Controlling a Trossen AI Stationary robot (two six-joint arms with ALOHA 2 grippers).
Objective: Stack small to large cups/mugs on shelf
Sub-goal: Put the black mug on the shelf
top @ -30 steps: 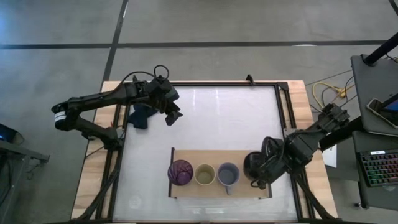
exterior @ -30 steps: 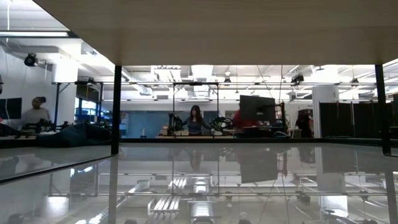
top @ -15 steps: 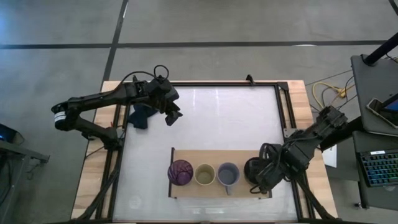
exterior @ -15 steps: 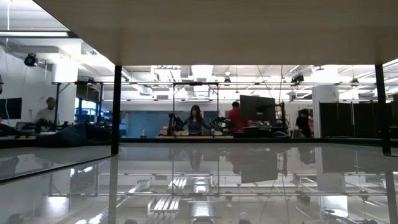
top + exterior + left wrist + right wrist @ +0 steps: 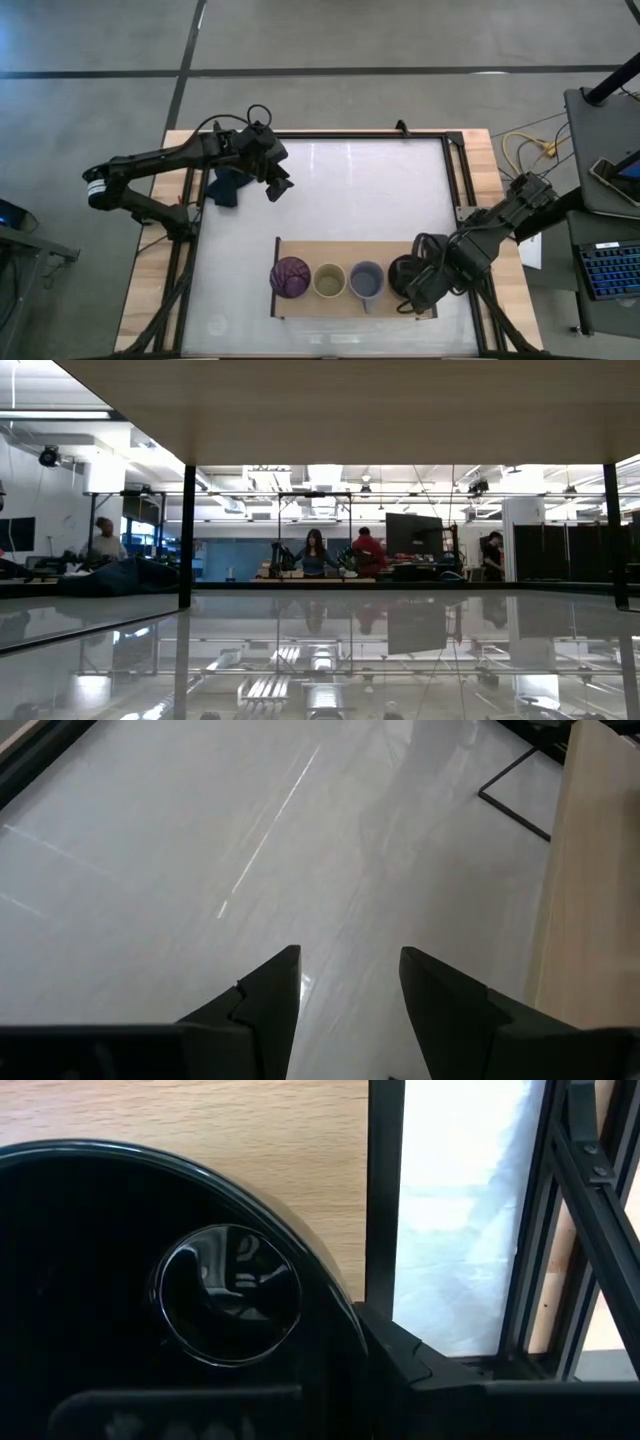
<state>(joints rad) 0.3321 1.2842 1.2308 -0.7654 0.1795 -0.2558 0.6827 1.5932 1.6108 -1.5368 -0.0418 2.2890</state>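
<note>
four vessels are sitting in a row on the shelf [image 5: 300, 247] near the tabletop's front edge: purple tumbler [image 5: 290, 277], yellow cup [image 5: 329, 281], grey mug [image 5: 367, 281], black mug [image 5: 404, 274]. right end effector [image 5: 412, 296] is clenching the black mug's rim, not yet letting go; left end effector [image 5: 279, 187] is hanging released near the back-left corner.

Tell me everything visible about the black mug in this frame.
The black mug is glossy, dark inside and out, and the largest of the four vessels. It stands upright, mouth up, at the right end of the shelf, next to the grey mug and just inside the end rail. The right wrist view looks down into it: a wide round rim and a shiny bottom. The right claw is shut on its right wall. Its handle cannot be seen under the arm.
</note>
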